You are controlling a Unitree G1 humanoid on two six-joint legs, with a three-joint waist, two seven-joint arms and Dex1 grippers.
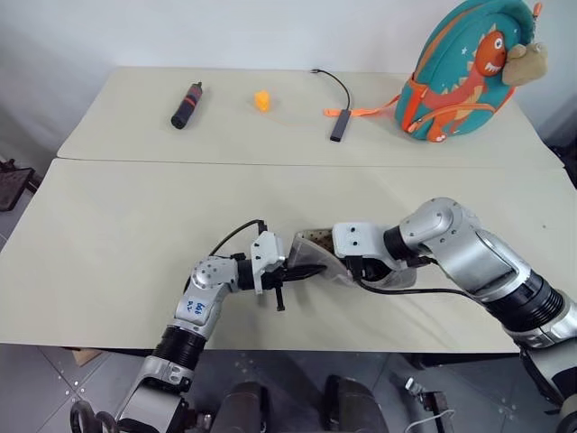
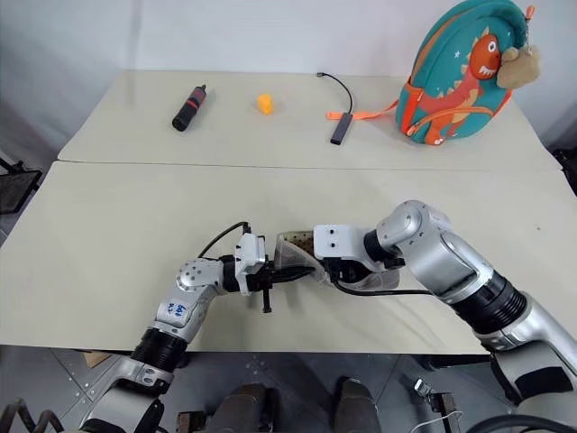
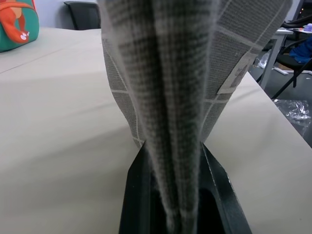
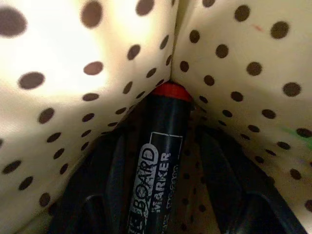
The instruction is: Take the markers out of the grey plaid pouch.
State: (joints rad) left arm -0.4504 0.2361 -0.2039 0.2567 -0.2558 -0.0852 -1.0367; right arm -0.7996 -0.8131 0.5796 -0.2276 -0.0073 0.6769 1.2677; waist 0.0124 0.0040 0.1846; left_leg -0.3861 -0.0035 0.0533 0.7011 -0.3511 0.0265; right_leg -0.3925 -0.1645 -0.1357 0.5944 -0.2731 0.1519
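Note:
The grey plaid pouch (image 1: 315,251) is held up off the near table at its front edge, mouth toward my right arm. My left gripper (image 3: 173,161) is shut on the pouch's folded fabric edge, one black finger on each side. My right gripper (image 4: 163,139) reaches down into the pouch's mouth, amid the cream lining with dark dots. One of the markers (image 4: 165,122), dark with a red end and white "BOARD MARKER" lettering, lies between the right fingers (image 4: 114,161). The fingers stand open, with a gap on the marker's right side. From the head views the marker is hidden inside the pouch.
On the far table stand a teal dinosaur backpack (image 1: 464,72), a black cylinder with a red band (image 1: 187,105), a small orange object (image 1: 262,99) and a cable with a grey adapter (image 1: 338,126). A seam (image 1: 270,162) separates the two tables.

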